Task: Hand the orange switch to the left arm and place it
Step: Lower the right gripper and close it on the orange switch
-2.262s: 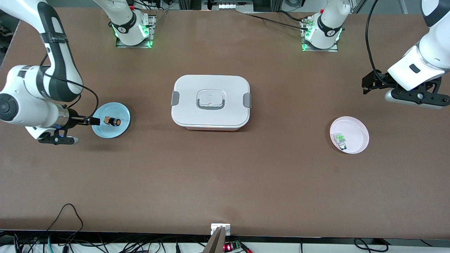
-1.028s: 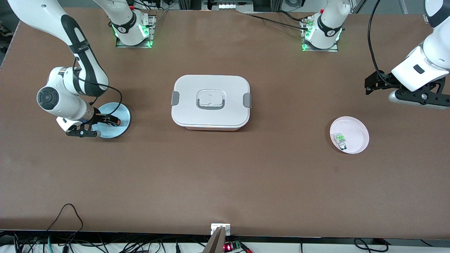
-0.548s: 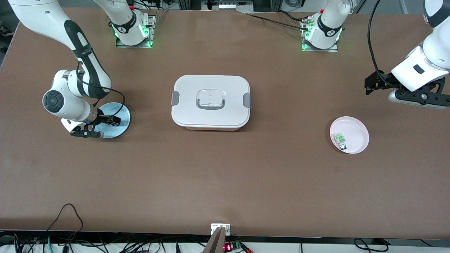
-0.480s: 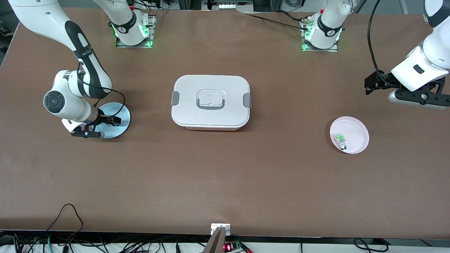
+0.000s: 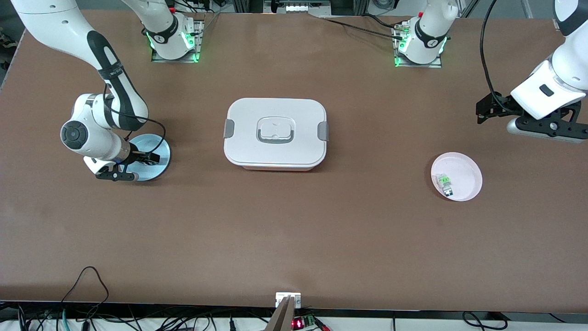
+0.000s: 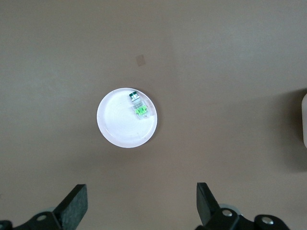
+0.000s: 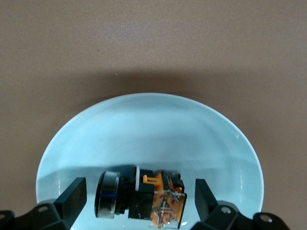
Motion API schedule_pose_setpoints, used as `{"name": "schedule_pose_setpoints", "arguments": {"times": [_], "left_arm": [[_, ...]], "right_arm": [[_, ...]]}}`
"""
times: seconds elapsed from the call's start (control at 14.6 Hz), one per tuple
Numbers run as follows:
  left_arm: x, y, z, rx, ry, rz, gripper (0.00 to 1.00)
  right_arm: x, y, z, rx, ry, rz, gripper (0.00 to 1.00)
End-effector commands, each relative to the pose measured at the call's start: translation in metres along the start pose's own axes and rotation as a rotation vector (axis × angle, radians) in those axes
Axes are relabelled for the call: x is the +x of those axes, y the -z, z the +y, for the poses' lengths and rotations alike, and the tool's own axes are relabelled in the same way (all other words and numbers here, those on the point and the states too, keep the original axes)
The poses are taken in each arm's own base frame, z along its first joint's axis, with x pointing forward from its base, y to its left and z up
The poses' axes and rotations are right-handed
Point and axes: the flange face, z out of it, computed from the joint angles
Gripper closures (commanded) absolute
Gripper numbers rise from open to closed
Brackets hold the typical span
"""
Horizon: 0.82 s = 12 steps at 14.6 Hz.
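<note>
Orange switch [image 7: 139, 199]: lies on its side in the pale blue plate [image 7: 144, 129], between the two fingers of the right hand; contact with either finger cannot be confirmed.

Front view
- Blue plate [image 5: 158, 161]: on the counter [image 5: 294, 239] toward the right arm's end, beside the box and apart from it.
- Right hand [image 5: 149, 157]: low over the blue plate, reaching in from the side; the switch itself is hidden here by the hand.
- Box [image 5: 275, 133]: white, lid on, grey clips at both ends, mid-counter between the two plates.
- Pink plate [image 5: 456, 176]: on the counter toward the left arm's end, nearer the front camera than the box; holds a small clear-and-green component [image 5: 444, 182].
- Left hand [image 5: 487, 106]: raised above the counter at the left arm's end, not over the pink plate; this arm waits.

Left wrist view
- Left hand [image 6: 139, 208]: fingers spread wide, nothing between them.
- Pink plate [image 6: 117, 132]: seen from above with the clear-and-green component [image 6: 137, 105] inside near its rim.
- Box: a sliver of white edge [image 6: 304, 120] at the frame border.

Right wrist view
- Right hand [image 7: 139, 201]: fingers spread, one on each side of the switch, not closed on it.
- Switch: black barrel toward one finger, orange and clear end toward the other.
</note>
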Motion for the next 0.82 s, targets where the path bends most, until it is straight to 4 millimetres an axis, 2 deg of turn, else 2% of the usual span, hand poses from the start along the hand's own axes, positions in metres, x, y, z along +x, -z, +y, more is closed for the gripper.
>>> {"name": "schedule_pose_setpoints", "arguments": {"times": [0.0,0.21,0.27,0.55,0.75], "left_arm": [[-0.0002,0.0069,-0.0022,0.024,-0.001,-0.003,0.00],[0.0003,0.0061,-0.0022,0.024,-0.002,-0.005,0.00],[-0.0001,0.0069,-0.0022,0.024,-0.003,-0.003,0.00],[-0.0001,0.0069,-0.0022,0.024,-0.003,-0.003,0.00],[-0.0001,0.0069,-0.0022,0.024,-0.003,-0.003,0.00]], "right_arm": [[-0.0016,-0.0073,-0.0031,0.008,-0.006,0.007,0.00],[-0.0019,-0.0069,-0.0031,0.008,-0.004,0.004,0.03],[-0.0021,-0.0063,-0.0031,0.007,0.000,0.002,0.08],[-0.0031,-0.0038,-0.0030,0.006,0.021,-0.009,0.48],[-0.0037,-0.0051,-0.0021,0.006,0.020,-0.015,0.59]]}}
